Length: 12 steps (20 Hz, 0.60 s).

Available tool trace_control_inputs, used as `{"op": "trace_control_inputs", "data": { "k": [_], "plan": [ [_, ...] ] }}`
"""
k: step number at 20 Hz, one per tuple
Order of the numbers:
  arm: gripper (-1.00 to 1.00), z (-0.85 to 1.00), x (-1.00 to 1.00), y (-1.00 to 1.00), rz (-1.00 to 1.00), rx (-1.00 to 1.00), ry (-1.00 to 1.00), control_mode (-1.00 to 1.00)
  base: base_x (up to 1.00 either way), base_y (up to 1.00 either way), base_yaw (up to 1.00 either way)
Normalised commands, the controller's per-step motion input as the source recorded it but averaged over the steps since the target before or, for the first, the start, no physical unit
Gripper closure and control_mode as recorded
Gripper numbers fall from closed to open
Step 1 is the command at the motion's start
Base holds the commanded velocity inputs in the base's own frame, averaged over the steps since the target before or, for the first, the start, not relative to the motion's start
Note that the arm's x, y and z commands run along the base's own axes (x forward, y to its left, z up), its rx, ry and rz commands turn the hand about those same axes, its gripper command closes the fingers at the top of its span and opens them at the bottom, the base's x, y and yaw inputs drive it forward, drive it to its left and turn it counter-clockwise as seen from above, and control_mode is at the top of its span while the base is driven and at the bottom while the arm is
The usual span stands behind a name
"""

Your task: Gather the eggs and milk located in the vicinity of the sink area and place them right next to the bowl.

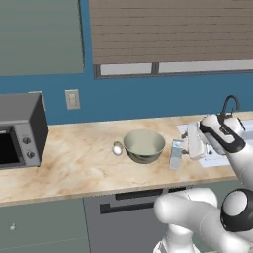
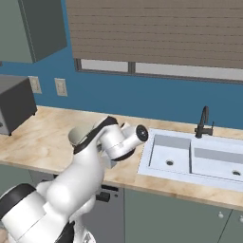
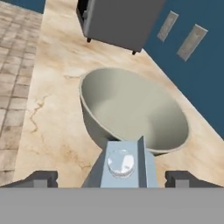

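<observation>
While the milk carton [image 1: 176, 154] stands upright on the marble counter [image 1: 74, 163] just right of the grey-green bowl [image 1: 144, 146], the gripper [image 3: 112, 178] sits around it with jaws spread wide; in the hand view both finger tips [image 3: 41, 178] stand clear of the carton's sides. An egg [image 1: 117, 148] rests just beside the bowl's left rim. Further left stands the microwave [image 1: 20, 131]. To the right lies the white double sink [image 2: 194, 159] with its black faucet [image 2: 203, 121].
</observation>
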Motion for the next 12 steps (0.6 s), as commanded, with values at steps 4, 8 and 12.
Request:
{"op": "trace_control_inputs", "data": {
  "k": [4,8,12],
  "plan": [
    [-1.00,0.51,-0.39,0.00,0.08,0.00,-0.13,-1.00,0.00,0.00,0.00],
    [-1.00,0.47,-0.43,0.00,0.00,-0.01,-0.12,-1.00,0.00,0.00,0.00],
    [-1.00,0.51,-0.58,0.00,0.00,-0.11,-0.18,-1.00,0.00,0.00,0.00]
  ]
}}
